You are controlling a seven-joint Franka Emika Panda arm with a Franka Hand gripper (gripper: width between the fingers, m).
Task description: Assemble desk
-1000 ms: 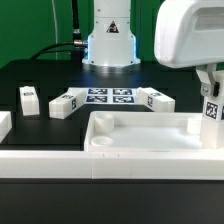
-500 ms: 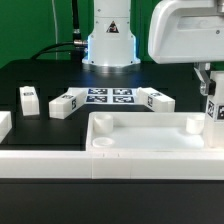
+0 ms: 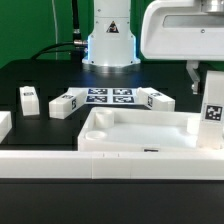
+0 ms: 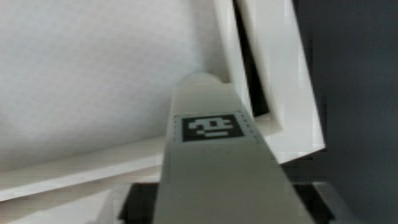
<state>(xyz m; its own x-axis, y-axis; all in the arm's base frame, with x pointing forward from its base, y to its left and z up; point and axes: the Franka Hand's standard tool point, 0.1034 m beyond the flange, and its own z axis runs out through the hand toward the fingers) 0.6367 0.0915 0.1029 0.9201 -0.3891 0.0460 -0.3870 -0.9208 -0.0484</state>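
Observation:
The white rimmed tabletop (image 3: 130,135) lies in the middle of the table, hollow side up. My gripper (image 3: 208,84) is shut on a white square leg (image 3: 212,108) with a black-and-white tag and holds it upright at the tabletop's corner on the exterior view's right. In the wrist view the leg (image 4: 222,140) runs from my gripper (image 4: 226,205) down to the tabletop's corner rim (image 4: 270,95). I cannot tell whether its end sits in the socket. Three more legs (image 3: 29,99) (image 3: 64,103) (image 3: 157,99) lie behind the tabletop.
The marker board (image 3: 108,96) lies flat before the robot base (image 3: 108,45). A long white rail (image 3: 60,160) runs along the front. Another white part (image 3: 4,123) shows at the exterior view's left edge.
My hand has shifted toward the exterior view's left while the held leg stays at the corner. The tabletop has slid and turned slightly to the exterior view's left.

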